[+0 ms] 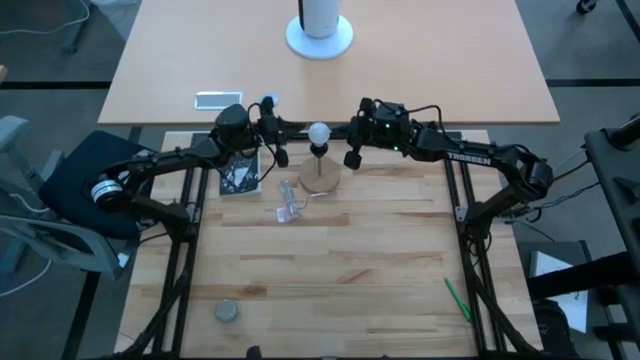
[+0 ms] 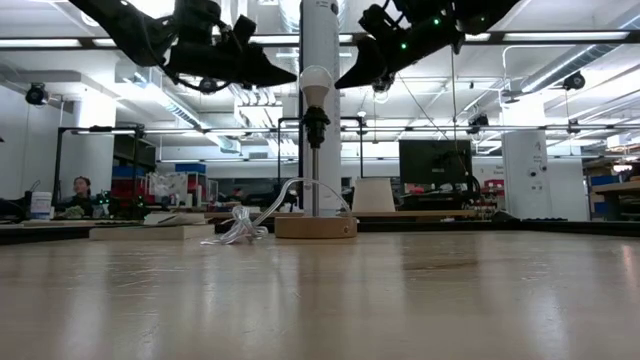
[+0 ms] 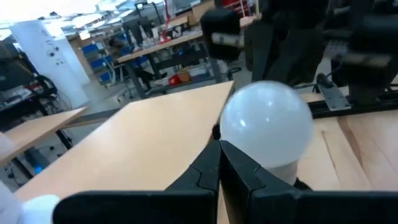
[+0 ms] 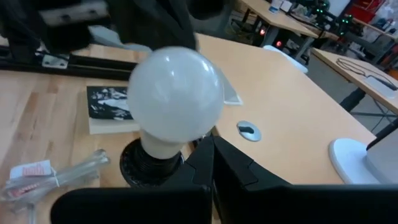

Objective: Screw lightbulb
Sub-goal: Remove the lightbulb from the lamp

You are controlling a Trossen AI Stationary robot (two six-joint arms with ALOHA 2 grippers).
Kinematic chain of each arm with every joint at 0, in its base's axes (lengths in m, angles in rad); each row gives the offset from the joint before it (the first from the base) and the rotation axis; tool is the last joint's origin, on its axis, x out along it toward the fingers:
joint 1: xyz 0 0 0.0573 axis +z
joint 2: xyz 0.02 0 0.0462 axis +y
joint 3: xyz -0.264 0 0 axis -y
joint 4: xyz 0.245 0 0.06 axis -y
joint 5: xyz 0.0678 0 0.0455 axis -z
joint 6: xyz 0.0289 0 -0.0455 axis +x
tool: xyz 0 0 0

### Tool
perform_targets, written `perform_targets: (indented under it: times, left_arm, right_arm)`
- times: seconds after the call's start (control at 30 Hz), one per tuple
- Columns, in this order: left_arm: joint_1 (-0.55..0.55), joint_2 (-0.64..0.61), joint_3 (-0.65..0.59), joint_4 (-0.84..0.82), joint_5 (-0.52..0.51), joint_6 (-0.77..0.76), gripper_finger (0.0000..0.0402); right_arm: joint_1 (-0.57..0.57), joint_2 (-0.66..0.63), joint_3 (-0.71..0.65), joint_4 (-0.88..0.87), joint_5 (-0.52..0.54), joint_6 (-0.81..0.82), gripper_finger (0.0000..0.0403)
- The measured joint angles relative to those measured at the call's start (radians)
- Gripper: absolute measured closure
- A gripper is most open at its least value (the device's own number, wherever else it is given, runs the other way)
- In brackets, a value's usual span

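High view — lightbulb (image 1: 318,132) socketed; book (image 1: 240,176), clear wrapper (image 1: 288,205) beside base (image 1: 320,181).

Both arms are black, jointed tubes with bundled black cables along them, the right arm (image 1: 480,158) lettered "TROSSEN" in white and lit by small green lamps near its wrist, the left arm (image 1: 160,165) carrying a silvery ring joint, each ending in tapered black fingers (image 3: 205,171).
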Motion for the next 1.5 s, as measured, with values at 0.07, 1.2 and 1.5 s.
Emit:
perform_targets:
  times: [0.07,1.2,1.5]
  left_arm:
    - [-0.001,0.006,0.000,-0.004,0.000,0.002,0.0402]
    - [-0.041,-0.014,0.000,-0.062,0.074,0.024,0.0401]
    - [-0.040,-0.003,0.000,-0.071,-0.106,0.059,0.0401]
  right_arm:
    - [0.010,-0.006,0.000,0.000,0.001,0.000,0.0403]
    - [0.033,-0.020,0.000,-0.009,0.017,-0.012,0.0403]
    - [0.031,-0.067,-0.028,-0.083,0.072,-0.027,0.0403]
